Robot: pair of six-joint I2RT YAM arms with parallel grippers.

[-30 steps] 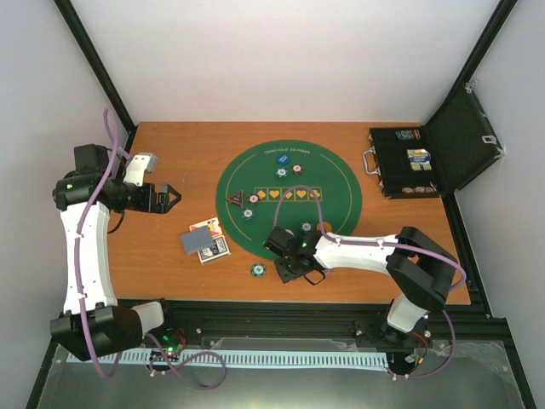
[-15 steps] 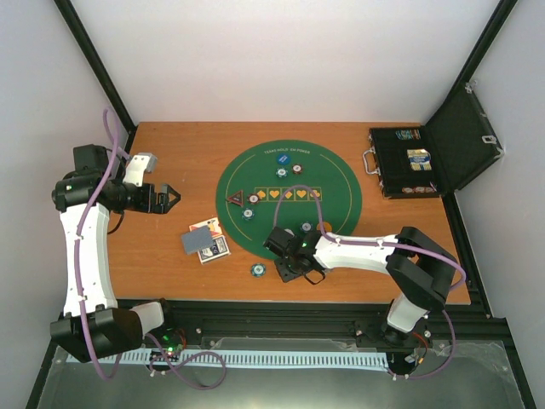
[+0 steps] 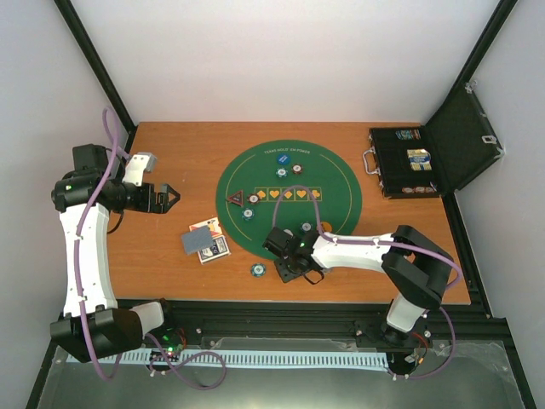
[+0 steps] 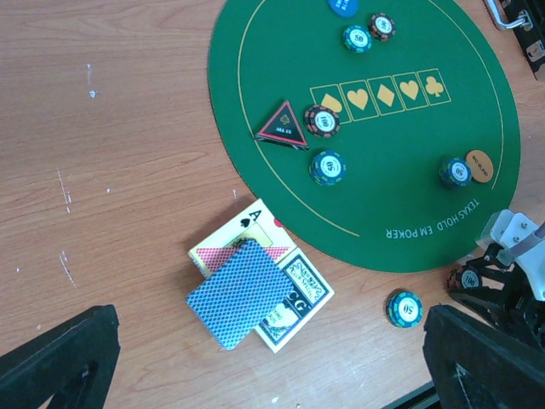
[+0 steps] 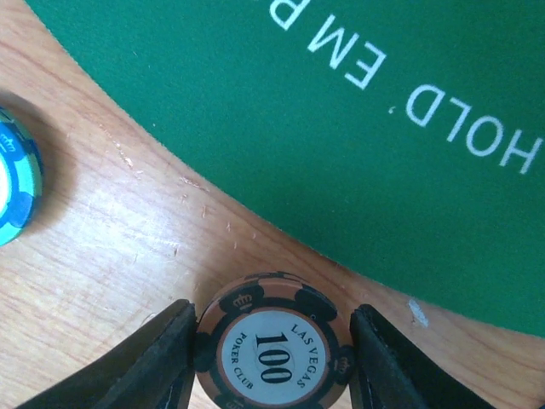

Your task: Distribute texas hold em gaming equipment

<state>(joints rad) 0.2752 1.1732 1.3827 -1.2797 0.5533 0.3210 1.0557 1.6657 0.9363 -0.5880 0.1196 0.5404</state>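
Right tool point(image 5: 272, 336) seemingly clamps a chip point(image 5: 272, 351) on scratched wooden table point(image 5: 111, 230), white walls point(image 3: 281, 60) around; left tool point(image 3: 168, 198) gapes.

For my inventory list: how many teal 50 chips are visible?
4. Teal chip by blue disc; another near triangle marker; third beside orange disc; fourth on bare wood. Case may hide more.

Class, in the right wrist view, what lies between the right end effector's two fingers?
An orange-and-black 100 poker chip, flanked by both fingers, on wood just off the green mat; the right wrist view shows it.
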